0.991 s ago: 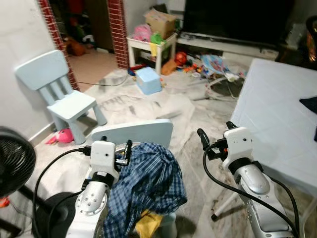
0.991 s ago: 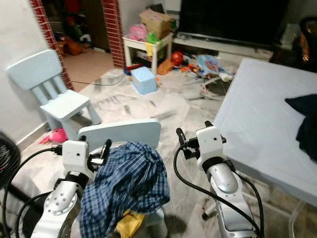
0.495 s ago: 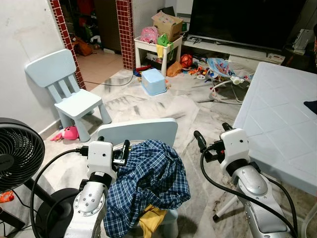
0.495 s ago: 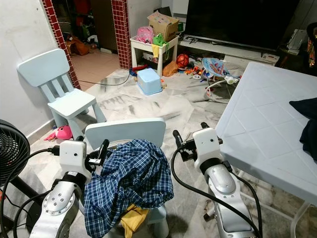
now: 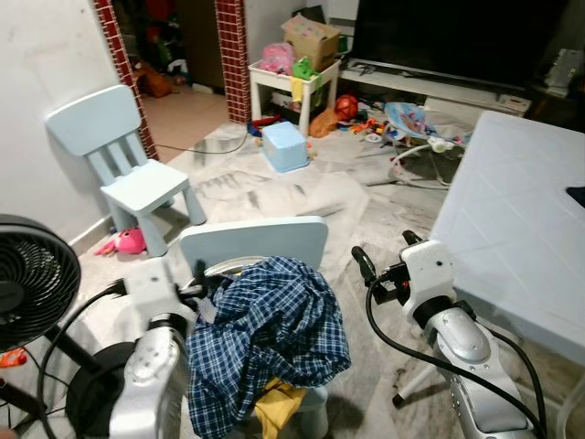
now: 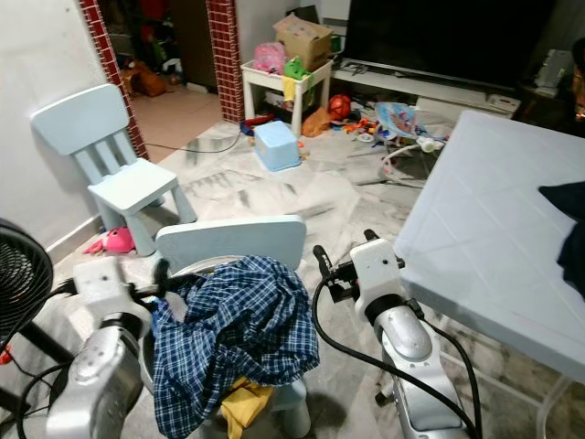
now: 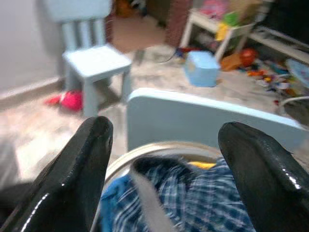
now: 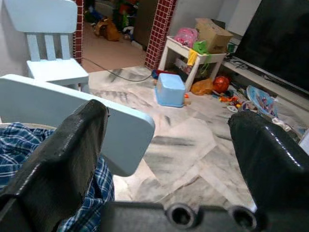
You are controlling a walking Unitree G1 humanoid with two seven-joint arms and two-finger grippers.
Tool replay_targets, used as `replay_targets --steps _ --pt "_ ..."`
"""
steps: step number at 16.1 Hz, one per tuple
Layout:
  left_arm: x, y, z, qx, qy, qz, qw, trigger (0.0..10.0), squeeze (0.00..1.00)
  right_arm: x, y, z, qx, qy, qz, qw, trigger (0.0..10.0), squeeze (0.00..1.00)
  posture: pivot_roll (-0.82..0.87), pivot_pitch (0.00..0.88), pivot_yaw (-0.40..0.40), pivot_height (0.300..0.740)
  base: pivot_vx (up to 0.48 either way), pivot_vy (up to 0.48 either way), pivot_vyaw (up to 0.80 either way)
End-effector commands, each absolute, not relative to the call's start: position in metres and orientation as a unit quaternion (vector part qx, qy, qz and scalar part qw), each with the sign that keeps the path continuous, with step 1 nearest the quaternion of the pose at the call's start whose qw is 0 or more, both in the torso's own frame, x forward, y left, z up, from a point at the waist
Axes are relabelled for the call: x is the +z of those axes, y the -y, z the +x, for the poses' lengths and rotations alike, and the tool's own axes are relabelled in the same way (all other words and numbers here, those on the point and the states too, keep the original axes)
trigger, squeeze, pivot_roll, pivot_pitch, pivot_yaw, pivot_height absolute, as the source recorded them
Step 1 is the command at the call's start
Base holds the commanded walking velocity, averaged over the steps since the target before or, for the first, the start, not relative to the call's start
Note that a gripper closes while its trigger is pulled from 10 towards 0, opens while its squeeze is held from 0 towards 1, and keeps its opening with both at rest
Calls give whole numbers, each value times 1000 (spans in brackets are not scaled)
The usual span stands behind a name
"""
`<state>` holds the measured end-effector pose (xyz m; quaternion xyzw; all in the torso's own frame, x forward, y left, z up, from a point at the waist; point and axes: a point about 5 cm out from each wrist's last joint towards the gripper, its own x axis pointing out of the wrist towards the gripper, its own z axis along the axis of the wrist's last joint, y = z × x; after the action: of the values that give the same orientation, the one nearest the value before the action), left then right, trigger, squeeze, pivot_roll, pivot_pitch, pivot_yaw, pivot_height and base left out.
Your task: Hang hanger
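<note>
While both hands stand spread, holding nothing | left hand [image 7: 161, 159] at 7 o'clock nearly touches plaid shirt [image 5: 270, 334] on chair [image 5: 256, 247] | right hand [image 5: 379, 261] at 5 | risk: dragging the shirt off, no hanger found.

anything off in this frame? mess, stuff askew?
Yes. A blue plaid shirt lies crumpled in a heap over the seat of the near pale blue chair, with yellow fabric hanging out beneath it. Toys are scattered across the floor by the TV stand. Both tools, left and right, are open and empty.
</note>
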<state>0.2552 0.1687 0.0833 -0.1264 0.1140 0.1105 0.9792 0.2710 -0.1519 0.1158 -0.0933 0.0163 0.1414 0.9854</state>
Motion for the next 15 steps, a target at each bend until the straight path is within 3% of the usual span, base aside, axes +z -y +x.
replay_targets --steps 1,3,7,8,9,10,15 --pt "71 -153 257 123 -158 -186 962 10000 0 121 152 269 145 -11 -101 984 10000 0 -134 0 -20 740 0 0 0" --pt "55 -146 257 141 -210 -231 939 10000 0 124 156 267 145 -11 -106 984 10000 0 -156 0 -30 740 0 0 0" --pt "46 -129 262 112 -254 -244 929 10000 0 125 159 259 182 -26 -123 975 10000 0 -178 6 -54 740 0 0 0" --pt "43 -122 267 85 -261 -238 932 10000 0 123 151 247 263 -53 -106 957 10000 0 -184 18 -50 740 0 0 0" --pt "42 -121 268 82 -264 -236 932 10000 0 122 149 243 284 -62 -108 951 10000 0 -187 21 -48 740 0 0 0" --pt "41 -117 275 71 -271 -239 930 10000 0 117 142 218 368 -105 -111 917 10000 0 -217 36 -34 740 0 0 0" --pt "28 -99 288 45 -292 -281 913 10000 0 123 141 175 466 -154 -146 859 10000 0 -303 69 -7 740 0 0 0"
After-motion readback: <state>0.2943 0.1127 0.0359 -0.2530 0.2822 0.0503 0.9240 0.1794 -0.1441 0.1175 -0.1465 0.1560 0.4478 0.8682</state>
